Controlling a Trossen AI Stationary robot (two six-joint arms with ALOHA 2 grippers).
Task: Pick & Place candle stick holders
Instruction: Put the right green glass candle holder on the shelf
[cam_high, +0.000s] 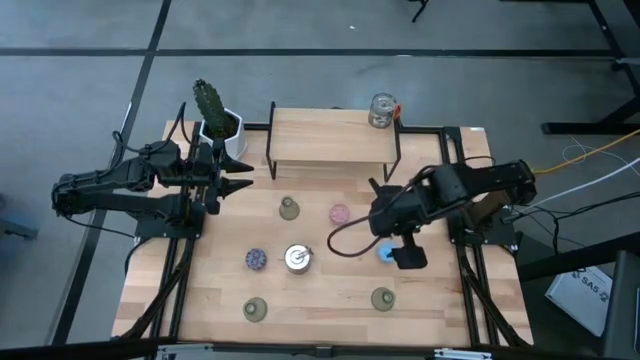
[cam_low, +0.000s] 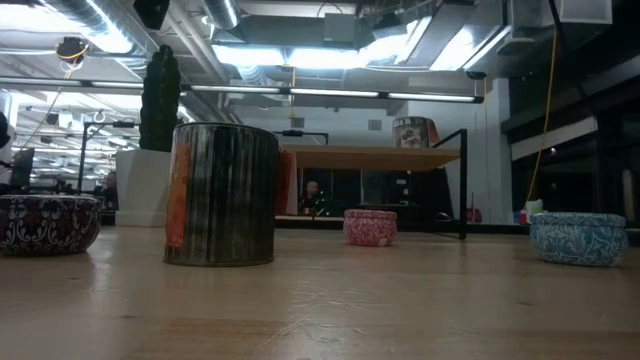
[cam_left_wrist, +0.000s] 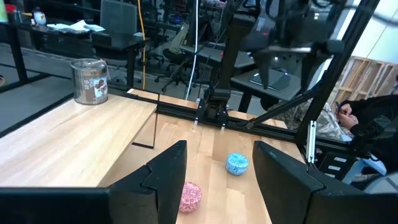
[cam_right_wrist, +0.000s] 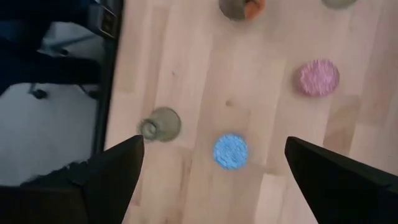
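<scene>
My right gripper (cam_high: 395, 250) hangs open above the round blue holder (cam_right_wrist: 231, 150), which stands on the table between the fingers' lines, untouched; no finger shows by it in the low view (cam_low: 578, 238). The pink holder (cam_high: 340, 214), the dark speckled one (cam_high: 256, 259) and a silvery cup (cam_high: 297, 258) stand mid-table. Three olive-green holders (cam_high: 289, 208) (cam_high: 255, 310) (cam_high: 383, 298) stand around them. A second silvery cup (cam_high: 382, 110) stands on the wooden shelf (cam_high: 330, 140). My left gripper (cam_high: 245, 180) waits open at the left, by the shelf's end.
A white pot with a green cactus (cam_high: 215, 118) stands at the far left, just behind my left gripper. The shelf's black legs (cam_high: 272, 150) (cam_high: 397, 150) stand along the far side. Bare wood lies along the table's near edge (cam_high: 320, 325).
</scene>
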